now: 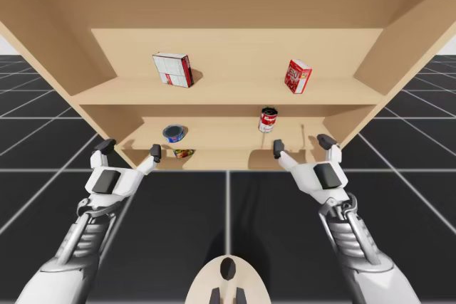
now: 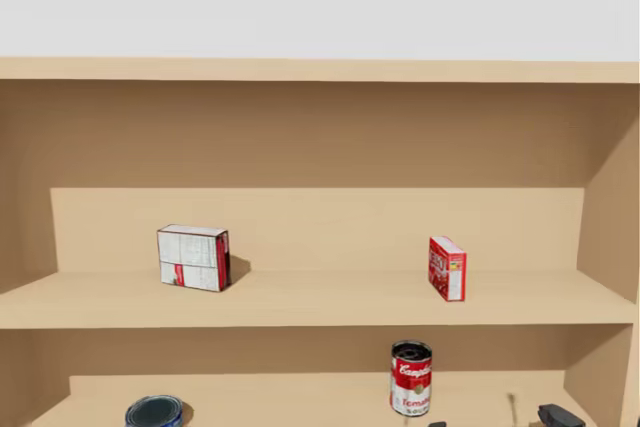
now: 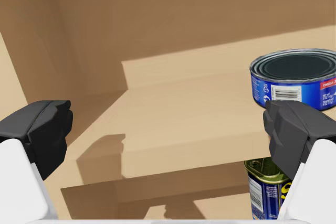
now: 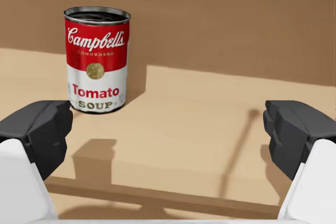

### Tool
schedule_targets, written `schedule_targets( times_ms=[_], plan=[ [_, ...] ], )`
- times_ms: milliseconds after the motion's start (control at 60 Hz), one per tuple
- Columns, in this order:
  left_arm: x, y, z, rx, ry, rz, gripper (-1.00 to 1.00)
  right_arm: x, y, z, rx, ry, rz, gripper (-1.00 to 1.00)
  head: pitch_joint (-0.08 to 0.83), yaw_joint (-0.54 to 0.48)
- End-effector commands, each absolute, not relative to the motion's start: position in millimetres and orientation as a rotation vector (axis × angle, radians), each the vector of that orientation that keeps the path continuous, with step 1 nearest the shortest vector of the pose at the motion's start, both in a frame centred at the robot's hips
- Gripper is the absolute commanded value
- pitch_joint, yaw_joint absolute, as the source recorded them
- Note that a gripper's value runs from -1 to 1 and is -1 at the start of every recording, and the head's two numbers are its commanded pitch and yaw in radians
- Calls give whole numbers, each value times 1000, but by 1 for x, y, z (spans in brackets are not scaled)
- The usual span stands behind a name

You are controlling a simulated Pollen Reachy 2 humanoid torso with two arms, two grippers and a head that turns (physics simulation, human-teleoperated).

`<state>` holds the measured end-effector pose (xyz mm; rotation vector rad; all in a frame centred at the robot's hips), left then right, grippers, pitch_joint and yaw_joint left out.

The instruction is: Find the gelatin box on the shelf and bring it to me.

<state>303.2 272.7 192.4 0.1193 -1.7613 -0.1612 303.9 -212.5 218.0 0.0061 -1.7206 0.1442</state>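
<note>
A small red box (image 1: 298, 76) stands upright on the right part of the upper shelf board (image 1: 228, 93); the head view has the red box (image 2: 447, 268) there too. Both my grippers hang in front of the lower shelf, well below that box. My left gripper (image 1: 130, 149) is open before the left end, with nothing between its fingers (image 3: 168, 129). My right gripper (image 1: 303, 144) is open before the right end, also with nothing in it (image 4: 168, 129), under and slightly right of the red box.
A larger white and red box (image 1: 172, 69) sits at the upper shelf's left. On the lower shelf stand a red and white can (image 4: 97, 59) ahead-left of my right gripper and a flat blue can (image 3: 294, 80) ahead-right of my left. Another can (image 3: 265, 187) lies one level below.
</note>
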Motion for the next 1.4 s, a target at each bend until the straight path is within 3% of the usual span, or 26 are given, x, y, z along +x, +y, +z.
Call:
schedule_targets(
  times_ms=[17,283,550,833,1017,1217,1400],
  plan=[
    [303,273,192,119,-1761,-161,-1000,302,-210,215,-27,-1729,93,-1000,1,-27],
    [303,273,192,119,-1761,-161,-1000,304,-210,217,24,-1712,112,-1000,45,-47],
    [303,273,193,118,-1763,-164,-1000,304,-211,217,30,-1718,98,-1000,139,-220],
    [304,274,193,117,-1764,-163,-1000,302,-211,222,62,-1720,97,-1000,162,-299],
    [304,276,195,118,-1762,-147,-1000,273,-211,253,62,-1729,114,-1000,167,-293],
    [305,278,195,116,-1760,-144,-1000,232,-206,307,72,-1737,193,-1000,169,-279],
    [304,279,196,114,-1759,-138,-1000,225,-200,339,74,-1761,233,-1000,163,-273]
  ],
)
